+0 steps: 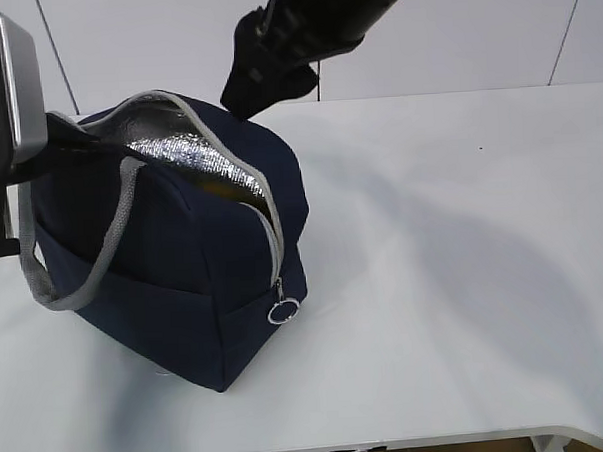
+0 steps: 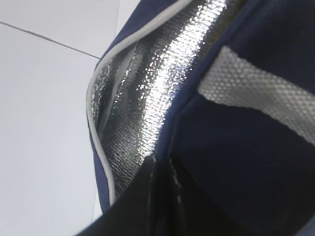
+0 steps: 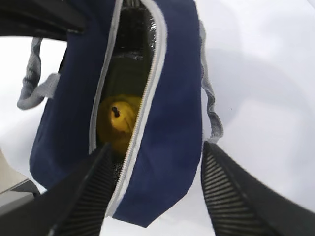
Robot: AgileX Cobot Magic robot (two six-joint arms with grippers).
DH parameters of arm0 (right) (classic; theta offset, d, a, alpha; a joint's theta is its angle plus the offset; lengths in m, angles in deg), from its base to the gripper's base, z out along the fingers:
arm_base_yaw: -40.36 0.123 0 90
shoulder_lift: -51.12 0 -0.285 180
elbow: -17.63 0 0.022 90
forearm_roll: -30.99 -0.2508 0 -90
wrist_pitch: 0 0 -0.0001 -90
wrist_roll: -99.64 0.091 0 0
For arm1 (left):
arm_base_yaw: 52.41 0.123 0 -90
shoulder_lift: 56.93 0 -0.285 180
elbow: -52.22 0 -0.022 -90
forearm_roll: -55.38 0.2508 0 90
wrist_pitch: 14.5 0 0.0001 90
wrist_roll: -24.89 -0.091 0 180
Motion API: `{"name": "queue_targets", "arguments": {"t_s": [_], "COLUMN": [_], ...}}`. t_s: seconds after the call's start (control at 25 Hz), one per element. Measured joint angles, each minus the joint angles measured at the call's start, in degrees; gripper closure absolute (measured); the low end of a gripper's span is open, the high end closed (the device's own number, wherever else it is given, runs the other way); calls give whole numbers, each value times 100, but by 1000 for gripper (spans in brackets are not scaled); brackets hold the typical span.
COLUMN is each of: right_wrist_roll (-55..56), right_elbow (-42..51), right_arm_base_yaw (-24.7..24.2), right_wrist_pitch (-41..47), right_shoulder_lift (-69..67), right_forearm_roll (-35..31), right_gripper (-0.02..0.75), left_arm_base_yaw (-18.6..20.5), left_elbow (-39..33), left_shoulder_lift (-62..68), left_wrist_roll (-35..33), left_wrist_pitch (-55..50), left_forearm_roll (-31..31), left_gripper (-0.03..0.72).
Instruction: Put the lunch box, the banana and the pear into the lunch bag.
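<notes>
Pear (image 3: 117, 123): inside the lunch bag (image 1: 184, 281), stem up.
Banana, lunch box: unseen — on no table surface, likely bagged.
Right gripper (image 3: 155, 189): fingers apart, empty, above the opening.
Left gripper (image 2: 162, 196): clamped on the bag's rim.

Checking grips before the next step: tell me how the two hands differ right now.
The left hand is shut, pinching the rim of the bag; the right hand is open and empty. The left touches the bag; the right hovers above its opening, over the pear inside. Both are dark and at the bag's top.
</notes>
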Motion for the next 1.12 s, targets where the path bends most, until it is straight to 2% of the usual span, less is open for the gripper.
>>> {"name": "queue_targets", "arguments": {"t_s": [0.24, 0.4, 0.6, 0.76, 0.92, 1.12], "right_wrist_roll": [893, 1073, 1158, 1173, 1032, 800], "right_elbow": [-289, -645, -1460, -1940, -2002, -2006], "right_arm_base_yaw": [0, -40, -236, -518, -840, -915], "right_wrist_pitch": [247, 764, 1212, 1418, 1456, 1456], "right_shoulder_lift": [-47, -427, -1050, -1371, -1583, -1680], "right_forearm_roll": [227, 240, 196, -111, -835, -1146], "right_gripper": [274, 305, 309, 309, 309, 309], "left_arm_base_yaw": [0, 0, 0, 0, 0, 0], "left_elbow": [0, 0, 0, 0, 0, 0], "left_shoulder_lift": [0, 0, 0, 0, 0, 0], "left_wrist_roll": [0, 0, 0, 0, 0, 0], "left_wrist_pitch": [0, 0, 0, 0, 13, 13], "left_forearm_roll": [0, 0, 0, 0, 0, 0], "left_gripper": [701, 701, 701, 701, 701, 701]}}
